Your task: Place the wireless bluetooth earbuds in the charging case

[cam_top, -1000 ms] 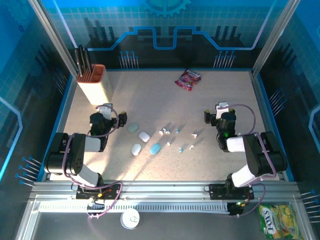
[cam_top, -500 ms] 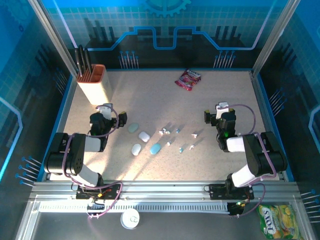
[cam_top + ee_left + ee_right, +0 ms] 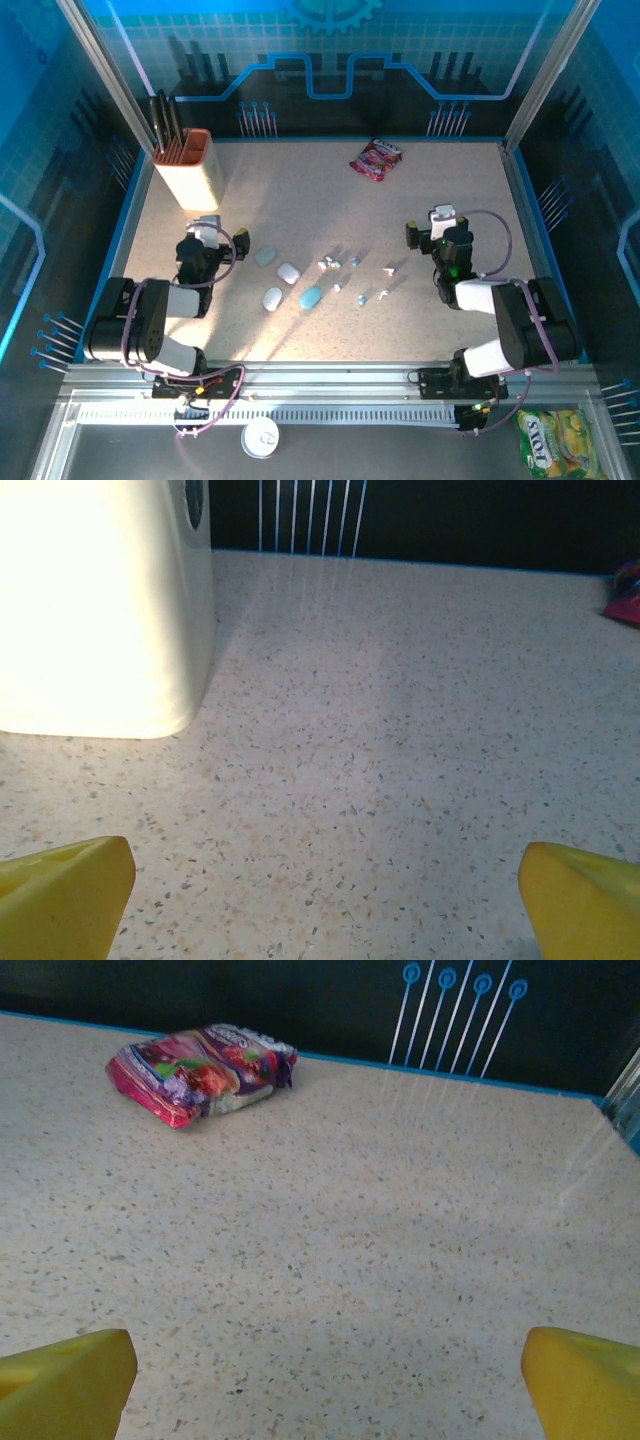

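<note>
Pink snack packet, print unreadable, earbuds loose beside cases

Speckled beige table, blue rim. Far left: cream holder, upright. Far middle: pink packet, lying flat. Centre: four cases in loose cluster, two white, two light blue. Just right of them: tiny earbuds, white and blue, scattered apart.

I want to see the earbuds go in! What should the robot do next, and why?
Probably swing the right gripper toward the white earbud nearest it: its jaws stand open and empty over bare table, and the earbuds lie loose, outside the cases.
</note>
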Available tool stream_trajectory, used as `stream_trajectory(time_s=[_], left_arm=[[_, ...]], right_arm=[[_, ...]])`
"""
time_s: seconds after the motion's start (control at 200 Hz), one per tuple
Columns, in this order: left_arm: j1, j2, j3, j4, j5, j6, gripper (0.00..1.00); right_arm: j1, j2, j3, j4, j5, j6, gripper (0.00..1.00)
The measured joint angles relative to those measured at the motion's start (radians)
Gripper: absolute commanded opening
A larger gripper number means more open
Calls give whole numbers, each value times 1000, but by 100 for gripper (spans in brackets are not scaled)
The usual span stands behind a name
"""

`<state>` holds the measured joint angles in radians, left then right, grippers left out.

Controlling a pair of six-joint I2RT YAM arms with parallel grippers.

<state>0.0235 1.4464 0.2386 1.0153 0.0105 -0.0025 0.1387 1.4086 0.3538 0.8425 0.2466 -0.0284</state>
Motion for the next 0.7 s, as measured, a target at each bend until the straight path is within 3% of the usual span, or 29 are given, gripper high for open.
stream_trajectory(time_s=[0.15,0.32,0.49,0.7], left_arm=[[-23,-171,-1,-85,-31,1,99],[-124,-324,84,-364,-127,-18,99],[-264,-421,177,-637,-203,-21,99],[-399,-479,251,-934,-193,-60,99]], right_arm=[[42,-148,27,-134,-1,-23,100],[121,-259,124,-342,-27,-25,100],[269,-282,253,-593,-62,-29,100],[453,-281,299,-790,-95,34,100]])
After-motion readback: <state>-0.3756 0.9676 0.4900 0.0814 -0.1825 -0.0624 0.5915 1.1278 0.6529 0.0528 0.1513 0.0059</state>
